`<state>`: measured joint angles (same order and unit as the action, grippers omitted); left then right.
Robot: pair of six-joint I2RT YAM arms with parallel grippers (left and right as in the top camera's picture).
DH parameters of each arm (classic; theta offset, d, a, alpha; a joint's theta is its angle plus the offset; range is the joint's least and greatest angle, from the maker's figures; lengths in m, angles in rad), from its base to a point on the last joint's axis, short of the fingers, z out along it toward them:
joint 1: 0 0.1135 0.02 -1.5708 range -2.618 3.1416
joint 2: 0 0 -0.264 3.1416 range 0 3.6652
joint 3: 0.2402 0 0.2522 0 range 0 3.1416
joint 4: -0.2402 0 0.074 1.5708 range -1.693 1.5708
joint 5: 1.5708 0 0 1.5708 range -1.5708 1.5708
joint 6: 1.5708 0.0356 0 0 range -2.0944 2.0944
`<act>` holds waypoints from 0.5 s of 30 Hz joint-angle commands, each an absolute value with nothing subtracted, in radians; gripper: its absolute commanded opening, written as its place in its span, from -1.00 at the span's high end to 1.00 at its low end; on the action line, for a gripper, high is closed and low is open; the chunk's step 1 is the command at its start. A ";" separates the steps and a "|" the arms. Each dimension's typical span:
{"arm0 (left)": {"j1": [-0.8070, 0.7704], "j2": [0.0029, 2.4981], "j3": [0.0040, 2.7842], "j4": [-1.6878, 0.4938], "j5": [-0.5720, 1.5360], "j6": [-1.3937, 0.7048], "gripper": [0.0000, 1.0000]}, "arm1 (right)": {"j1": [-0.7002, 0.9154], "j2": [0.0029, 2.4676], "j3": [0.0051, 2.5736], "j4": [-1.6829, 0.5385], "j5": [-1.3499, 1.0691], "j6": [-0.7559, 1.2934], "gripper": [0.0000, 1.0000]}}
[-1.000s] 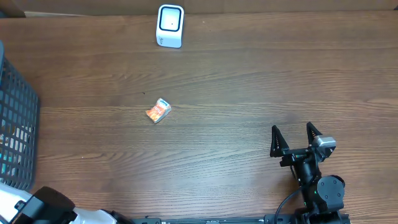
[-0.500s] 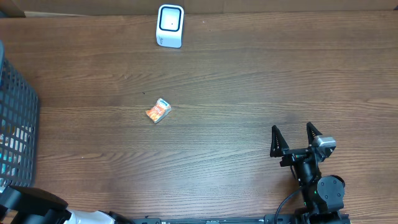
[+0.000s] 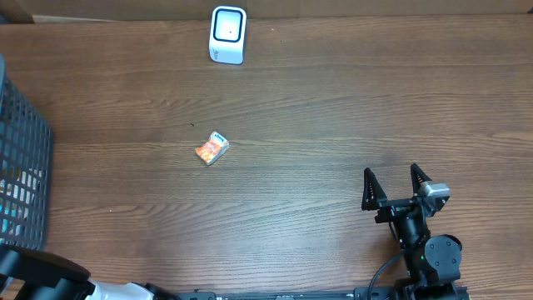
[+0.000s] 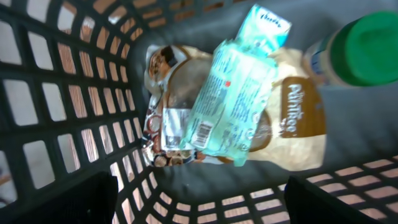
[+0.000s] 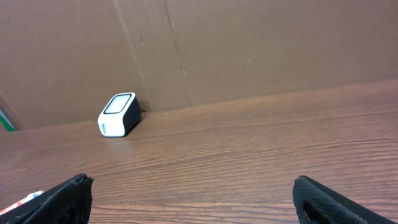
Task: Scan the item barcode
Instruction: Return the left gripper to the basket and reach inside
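**Left gripper [image 4: 202, 194] settles above basket [image 4: 367, 124]**

Its jaws wide and empty, it came well down and now hangs above the basket. The teal packet [image 4: 233, 93] lies inside, barcode up, so I think picking can begin. Right gripper [image 3: 397, 185], far from the basket, stays open.

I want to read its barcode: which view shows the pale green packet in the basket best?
Left wrist: it looks into the basket at the packet, barcode up. Overhead shows little beyond the basket's wall; right wrist shows neither.
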<state>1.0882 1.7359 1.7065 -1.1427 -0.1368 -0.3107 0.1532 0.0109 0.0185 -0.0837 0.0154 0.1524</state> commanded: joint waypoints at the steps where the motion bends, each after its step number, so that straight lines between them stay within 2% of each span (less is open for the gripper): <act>1: 1.096 1.739 1.660 -1.123 -0.174 -0.285 -0.73 | 0.158 0.003 0.008 -0.081 0.022 0.149 -1.00; 9: 1.102 1.739 1.594 -1.074 -0.194 -0.280 -0.75 | 0.158 0.003 0.008 -0.081 0.022 0.149 -1.00; 15: 1.101 1.740 1.494 -0.942 -0.188 -0.215 -0.93 | 0.158 0.003 0.008 -0.081 0.022 0.149 -1.00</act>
